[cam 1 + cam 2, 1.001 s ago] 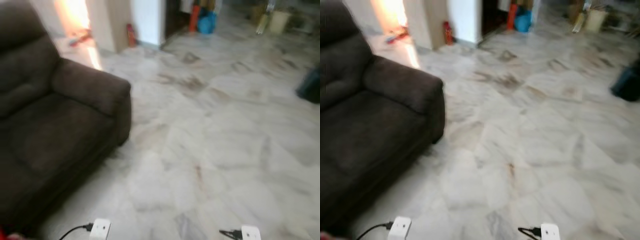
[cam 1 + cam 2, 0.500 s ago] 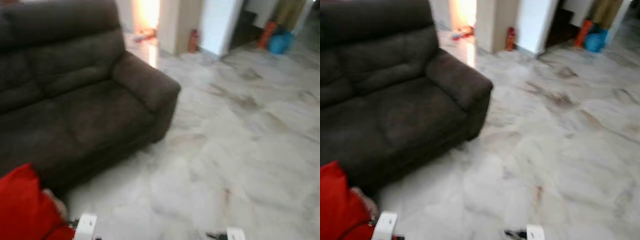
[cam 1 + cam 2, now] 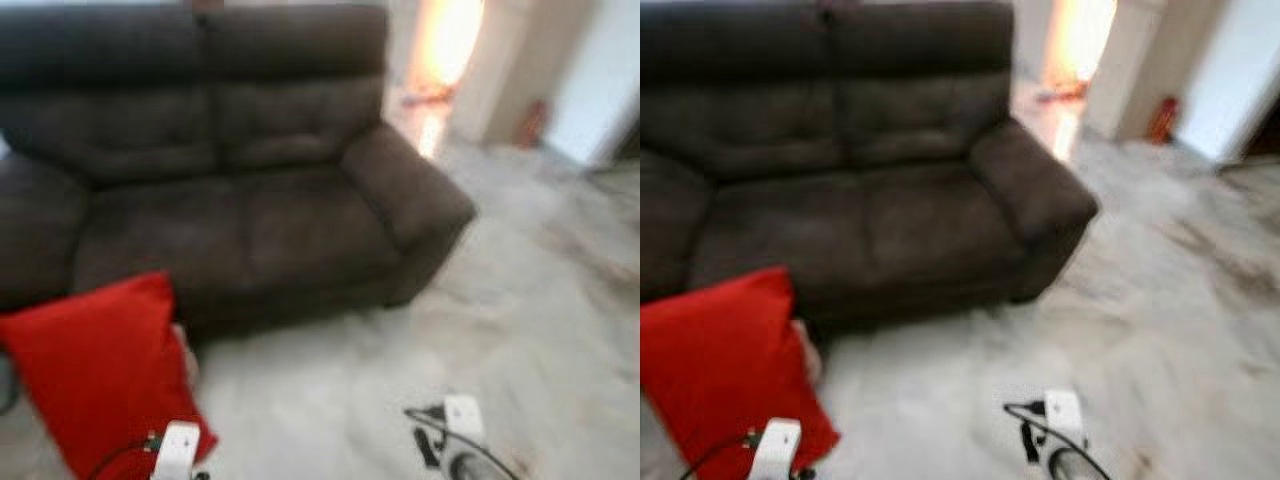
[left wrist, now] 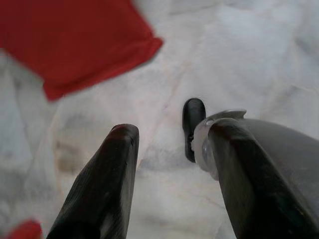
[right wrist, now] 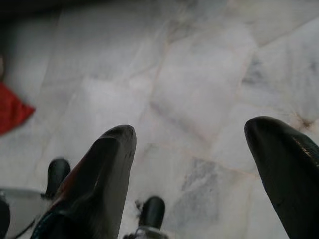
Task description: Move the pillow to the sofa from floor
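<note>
A red pillow [image 3: 95, 365] stands on the pale marble floor at the lower left, leaning against the front of the dark brown sofa [image 3: 240, 210]. The sofa's seat is bare. My left arm's white wrist [image 3: 178, 445] hangs low just left of the pillow's near corner. Seen from the left wrist, the left gripper [image 4: 172, 132] is open above the floor, with the pillow [image 4: 75, 40] a little beyond its fingertips and not touching. My right gripper [image 5: 192, 128] is open over bare floor, and a corner of the pillow [image 5: 12, 109] lies off to its side.
The sofa's right armrest [image 3: 410, 195] juts toward the open marble floor [image 3: 540, 300] on the right. A bright doorway [image 3: 1075, 45], a pale pillar [image 3: 1130, 70] and a small red extinguisher [image 3: 1160, 118] stand behind. The picture is blurred.
The camera has swung to the left, so the whole sofa and the red pillow have come into view. The pillow itself has not moved, and both grippers still hang low.
</note>
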Controlling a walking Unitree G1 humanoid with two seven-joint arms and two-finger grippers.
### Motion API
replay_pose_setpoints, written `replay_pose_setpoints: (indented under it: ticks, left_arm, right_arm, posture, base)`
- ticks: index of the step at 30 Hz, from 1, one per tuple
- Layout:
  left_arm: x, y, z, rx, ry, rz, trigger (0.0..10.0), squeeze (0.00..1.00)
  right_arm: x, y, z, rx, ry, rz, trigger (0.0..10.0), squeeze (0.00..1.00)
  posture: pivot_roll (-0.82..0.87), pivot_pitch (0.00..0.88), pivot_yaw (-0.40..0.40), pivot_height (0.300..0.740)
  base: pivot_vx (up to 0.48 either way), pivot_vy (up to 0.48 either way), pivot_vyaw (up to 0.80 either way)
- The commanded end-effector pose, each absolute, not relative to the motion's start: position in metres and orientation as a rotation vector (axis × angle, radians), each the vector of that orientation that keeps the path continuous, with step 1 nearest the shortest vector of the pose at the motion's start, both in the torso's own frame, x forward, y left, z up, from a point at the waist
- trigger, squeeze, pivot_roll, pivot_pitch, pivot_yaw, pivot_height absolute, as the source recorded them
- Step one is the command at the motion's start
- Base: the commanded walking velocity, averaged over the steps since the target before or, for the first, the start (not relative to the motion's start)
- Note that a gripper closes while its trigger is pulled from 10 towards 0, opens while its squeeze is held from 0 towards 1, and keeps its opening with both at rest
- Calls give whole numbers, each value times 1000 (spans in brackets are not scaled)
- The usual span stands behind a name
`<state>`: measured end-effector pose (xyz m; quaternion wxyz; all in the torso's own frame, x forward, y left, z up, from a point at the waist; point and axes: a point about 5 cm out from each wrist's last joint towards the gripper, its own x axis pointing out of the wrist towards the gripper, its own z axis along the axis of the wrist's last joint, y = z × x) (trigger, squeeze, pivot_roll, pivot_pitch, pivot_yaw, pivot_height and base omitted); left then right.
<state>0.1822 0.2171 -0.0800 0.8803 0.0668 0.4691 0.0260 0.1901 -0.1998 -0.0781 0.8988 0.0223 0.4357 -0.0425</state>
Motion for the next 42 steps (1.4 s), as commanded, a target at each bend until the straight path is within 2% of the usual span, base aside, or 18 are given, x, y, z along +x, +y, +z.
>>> replay_pose_setpoints:
  ticks: [1,5,12,16,17,24,27,42]
  left_arm:
    - [179,210,-83,105,1000,62,10000,0]
    - [179,198,-86,92,1010,30,10000,0]
    - [175,184,-89,103,1028,-29,10000,0]
    - [176,183,-89,124,1023,-42,10000,0]
    - [178,185,-87,142,1008,-48,10000,0]
    - [181,195,-85,143,993,-8,10000,0]
    - [180,198,-85,145,1000,7,10000,0]
    - [178,197,-86,126,1001,21,10000,0]
  right_arm:
    - [190,-201,-78,67,901,-108,10000,0]
    - [183,-211,-80,60,914,-139,10000,0]
    - [162,-227,-85,80,942,-214,10000,0]
    - [159,-229,-86,88,950,-225,10000,0]
    - [160,-225,-87,91,963,-204,10000,0]
    - [165,-222,-86,74,981,-163,10000,0]
    - [170,-222,-84,71,973,-155,10000,0]
    - [153,-210,-93,105,993,-158,10000,0]
  posture:
    - [76,0,-79,740]
    - [49,0,-70,740]
    - [-15,0,0,740]
    - [-14,0,-7,740]
    - [22,0,-49,740]
    - [62,0,-83,740]
    - [70,0,-82,740]
    - [68,9,-69,740]
  base:
    - [0,0,800]
    - [0,0,800]
    - [0,0,800]
    - [0,0,800]
    - [0,0,800]
    - [0,0,771]
    - [0,0,725]
    - [0,0,649]
